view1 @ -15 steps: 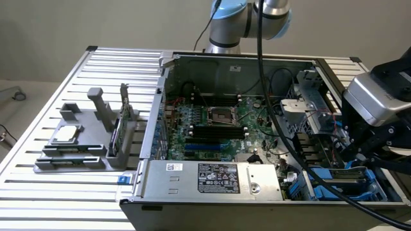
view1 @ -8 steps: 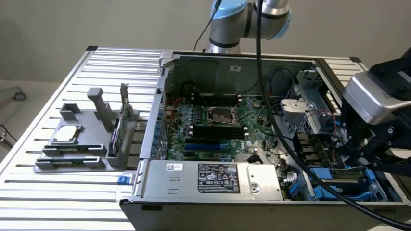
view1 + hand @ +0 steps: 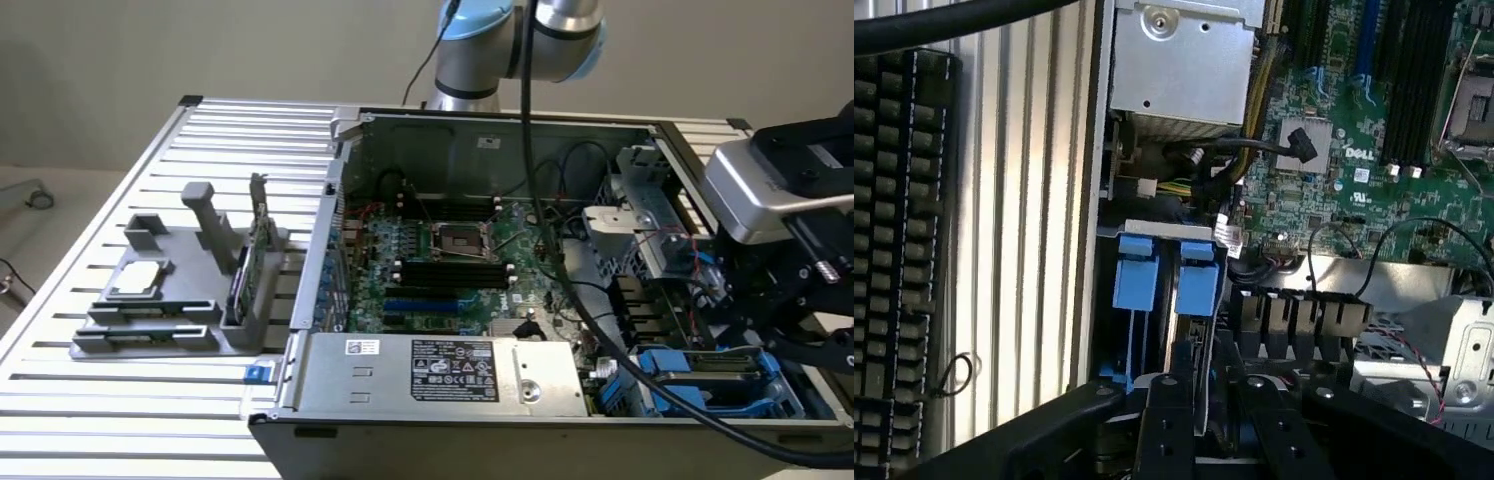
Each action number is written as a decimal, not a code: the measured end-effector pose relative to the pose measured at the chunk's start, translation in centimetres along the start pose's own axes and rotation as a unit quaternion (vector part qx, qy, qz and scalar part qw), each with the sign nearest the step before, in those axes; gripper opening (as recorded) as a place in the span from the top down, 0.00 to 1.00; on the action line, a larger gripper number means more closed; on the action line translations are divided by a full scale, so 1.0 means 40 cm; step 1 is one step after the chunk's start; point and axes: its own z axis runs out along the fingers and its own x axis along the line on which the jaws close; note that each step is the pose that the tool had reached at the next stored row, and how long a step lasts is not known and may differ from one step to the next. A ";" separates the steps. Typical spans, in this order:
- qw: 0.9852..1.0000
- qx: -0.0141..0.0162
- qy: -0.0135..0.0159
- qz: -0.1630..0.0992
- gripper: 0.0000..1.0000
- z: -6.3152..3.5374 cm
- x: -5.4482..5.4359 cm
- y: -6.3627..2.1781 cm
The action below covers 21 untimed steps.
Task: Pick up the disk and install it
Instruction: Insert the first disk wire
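- Claw (image 3: 767,335) (image 3: 1222,385) hangs over the front corner of the open PC case (image 3: 400,130), on the exterior view's right.
- Claw is open: fingers (image 3: 1166,420) apart, nothing clamped btwn them.
- Disk (image 3: 674,365) (image 3: 1194,300) sits in the drive bay in that corner, blue frame tabs showing, right under the claw.
- Wrist view: disk's pale edge runs just beside one finger; can't tell if they touch.
- Mainboard (image 3: 454,270) lies mid-case; grey power box (image 3: 441,370) at the near edge.
- Slatted tabletop (image 3: 160,160) carries a grey rack (image 3: 147,335), well apart from the claw, w/ a small square chip (image 3: 138,280) and an upright card (image 3: 247,275).
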 end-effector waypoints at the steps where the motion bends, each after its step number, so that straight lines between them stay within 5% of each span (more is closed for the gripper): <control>1: 1.000 0.001 0.001 0.008 0.75 0.000 0.000 0.000; 11: 0.997 0.006 0.006 0.081 0.75 0.000 0.000 0.000; 15: 0.994 0.009 0.008 0.112 0.75 0.000 0.000 0.000; 21: 0.987 0.013 0.012 0.159 0.75 0.000 0.000 0.000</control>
